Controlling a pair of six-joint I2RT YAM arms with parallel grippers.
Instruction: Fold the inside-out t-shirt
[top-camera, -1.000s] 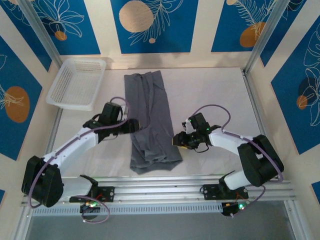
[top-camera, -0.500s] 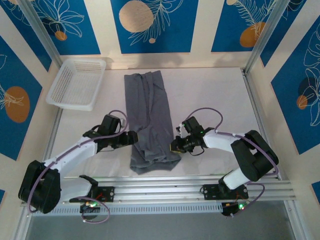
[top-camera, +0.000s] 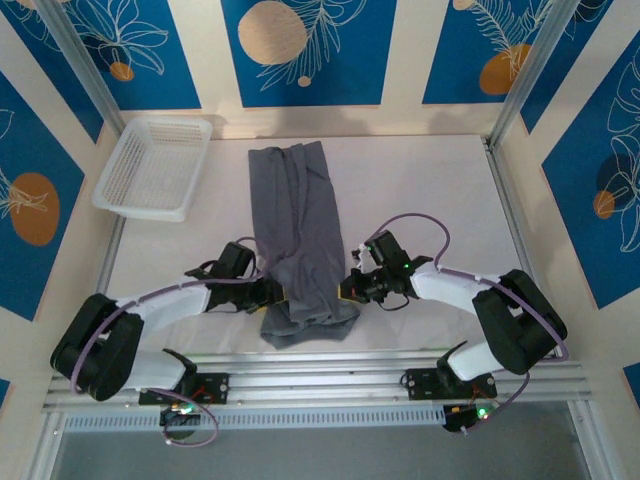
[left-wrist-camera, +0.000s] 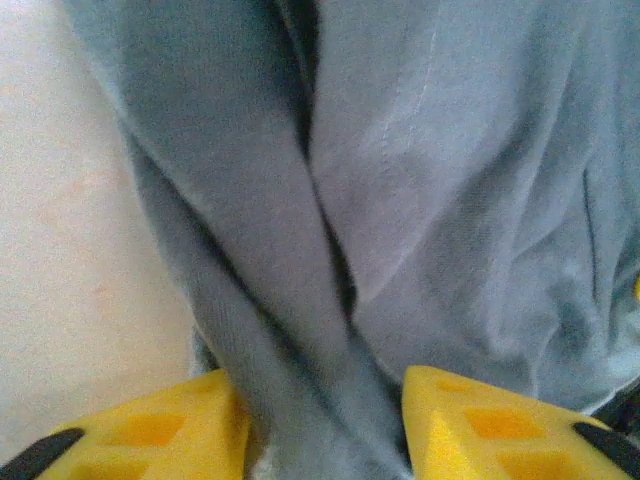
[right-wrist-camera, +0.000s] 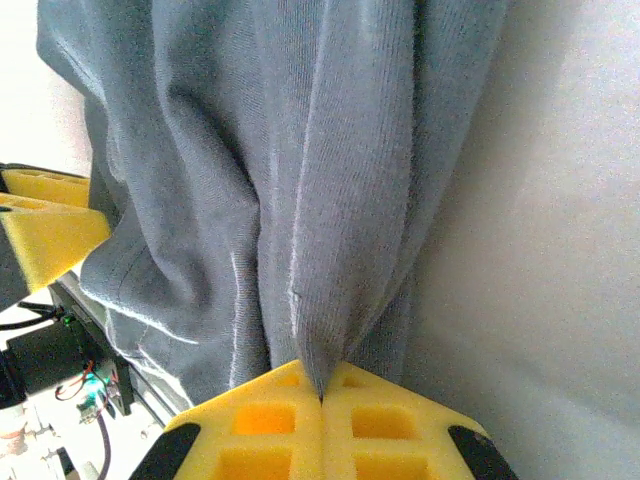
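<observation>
The inside-out t-shirt (top-camera: 295, 210) is a slate-grey strip, folded lengthwise, running from the table's far side to its near edge. My left gripper (top-camera: 277, 294) is at the strip's left edge near the hem. In the left wrist view its yellow fingers (left-wrist-camera: 170, 425) stand apart, and a thick fold of the t-shirt (left-wrist-camera: 420, 200) lies between them at the left gripper (left-wrist-camera: 320, 390). My right gripper (top-camera: 346, 290) is at the strip's right edge. The right gripper (right-wrist-camera: 320, 388) is shut, pinching a ridge of the t-shirt (right-wrist-camera: 300, 150).
A white mesh basket (top-camera: 155, 165) stands at the far left corner. An aluminium rail (top-camera: 350, 365) runs along the near edge just below the hem. Bare white table (top-camera: 430, 190) lies right of the shirt. The left gripper's yellow fingers (right-wrist-camera: 50, 225) show across the cloth in the right wrist view.
The left gripper slid toward the near edge and in onto the shirt's left edge, its jaws narrowing. The right gripper moved in to the right edge and shut on the cloth.
</observation>
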